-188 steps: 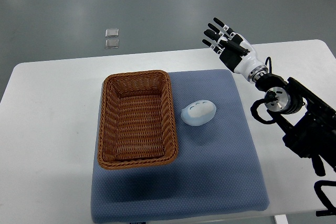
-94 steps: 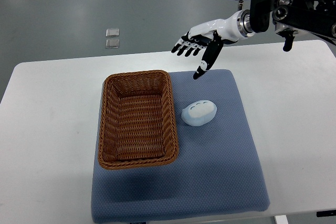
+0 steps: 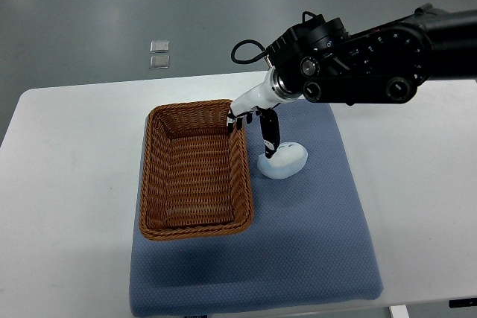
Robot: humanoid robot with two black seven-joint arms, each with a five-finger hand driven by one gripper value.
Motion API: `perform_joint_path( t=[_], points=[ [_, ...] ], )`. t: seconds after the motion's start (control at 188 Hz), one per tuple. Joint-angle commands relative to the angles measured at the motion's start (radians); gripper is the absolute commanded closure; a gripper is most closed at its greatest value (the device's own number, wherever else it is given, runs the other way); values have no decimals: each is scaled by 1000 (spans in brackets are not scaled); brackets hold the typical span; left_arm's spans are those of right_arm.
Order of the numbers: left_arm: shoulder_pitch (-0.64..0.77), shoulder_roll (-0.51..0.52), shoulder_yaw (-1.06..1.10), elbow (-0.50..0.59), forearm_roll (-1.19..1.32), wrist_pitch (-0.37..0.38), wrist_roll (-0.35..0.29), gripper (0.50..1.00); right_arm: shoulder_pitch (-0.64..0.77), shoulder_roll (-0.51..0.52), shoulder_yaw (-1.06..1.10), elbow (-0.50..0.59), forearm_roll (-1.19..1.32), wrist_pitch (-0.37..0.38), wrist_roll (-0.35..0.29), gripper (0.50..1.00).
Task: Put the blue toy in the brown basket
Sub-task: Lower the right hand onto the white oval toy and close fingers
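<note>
Blue toy sits on the blue mat, just right of the brown basket, outside it. Your right hand reaches in from the right, over the basket's far right corner. Fingers released, spread, grasping nothing; 1 dark finger points down at the toy's far left edge. Mat lies on the white tabletop.

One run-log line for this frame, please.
phase: reaching | right hand: open, over blue toy, not gripping | toy: on mat beside brown basket | basket: empty
</note>
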Motion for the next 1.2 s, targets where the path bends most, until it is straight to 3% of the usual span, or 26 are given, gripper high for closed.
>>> perform_joint_path(
  t=[0.0,0.356,0.616,1.067,1.194],
  points=[
    [0,0,3,4,0,0,0,500,-37,5,-18,-14,-1,-20,-7,619],
    [2,0,6,5,0,0,0,500,-103,-21,-55,-20,3,-85,-27,638],
    [2,0,8,1,0,0,0,500,-86,-78,-40,-19,13,-69,-28,638],
    [2,0,8,7,0,0,0,500,-129,-49,-38,-19,13,-98,-28,638],
    [2,0,8,7,0,0,0,500,-144,-31,-38,-22,5,-101,-28,664]
  ],
)
